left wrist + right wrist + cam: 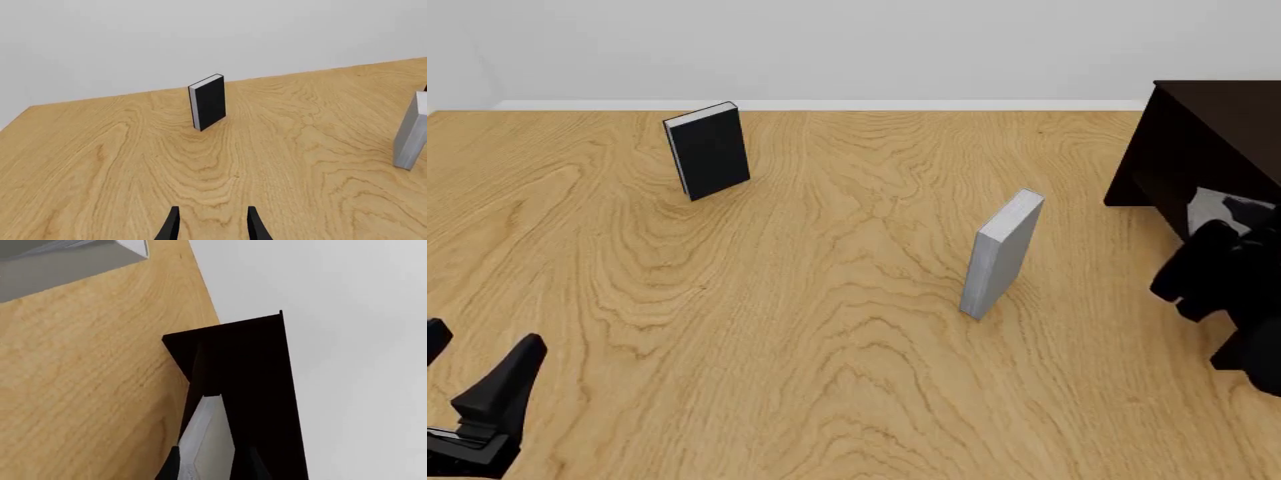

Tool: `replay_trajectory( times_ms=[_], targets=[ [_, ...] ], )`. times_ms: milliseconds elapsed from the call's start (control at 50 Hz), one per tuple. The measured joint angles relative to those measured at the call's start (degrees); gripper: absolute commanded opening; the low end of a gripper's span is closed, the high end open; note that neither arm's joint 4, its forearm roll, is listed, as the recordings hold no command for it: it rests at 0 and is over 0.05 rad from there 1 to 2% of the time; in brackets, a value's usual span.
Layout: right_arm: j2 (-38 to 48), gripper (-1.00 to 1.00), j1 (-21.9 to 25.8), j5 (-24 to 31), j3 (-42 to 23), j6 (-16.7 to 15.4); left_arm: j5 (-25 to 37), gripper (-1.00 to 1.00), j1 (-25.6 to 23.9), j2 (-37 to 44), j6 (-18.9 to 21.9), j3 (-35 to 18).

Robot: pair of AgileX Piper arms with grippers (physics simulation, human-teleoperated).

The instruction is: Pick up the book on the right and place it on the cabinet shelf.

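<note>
At the bottom of the right wrist view, the right gripper (208, 465) is seen open around the book (203, 440), the light grey hardcover whose white edge shows between the two dark fingertips. In the front view the same book (1217, 212) is only a pale patch at the right edge of the frame, inside the cabinet's opening, with the dark arm links below it. It is judged to be already placed in the cabinet and let go; the shelf board itself cannot be made out in the dark interior.

From here, the main risk is judged to be the open fingers catching the book or the cabinet as they withdraw, which would twist the book or push the cabinet. The book is already released and stays in the cabinet. The grip appears to be taken on a thin edge, so slipping is possible.

At the lower left of the front view, the left gripper (474, 385) is seen idle with its fingers apart and nothing between them. Further up the table, the other grey book (1001, 255) stands upright at centre right, near the right arm's return path. Farthest away, the black book (709, 150) stands upright at upper left.

No brand, label or writing can be read on any cover.
</note>
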Motion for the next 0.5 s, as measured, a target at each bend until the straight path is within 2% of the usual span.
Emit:
replay_trajectory(
  times_ms=[500],
  targets=[
    [-1.3, 1.00, -1.4, 2.1, 0.6, 1.9, -0.1, 1.00, 0.1, 0.0, 0.0, 0.0]
  ],
)
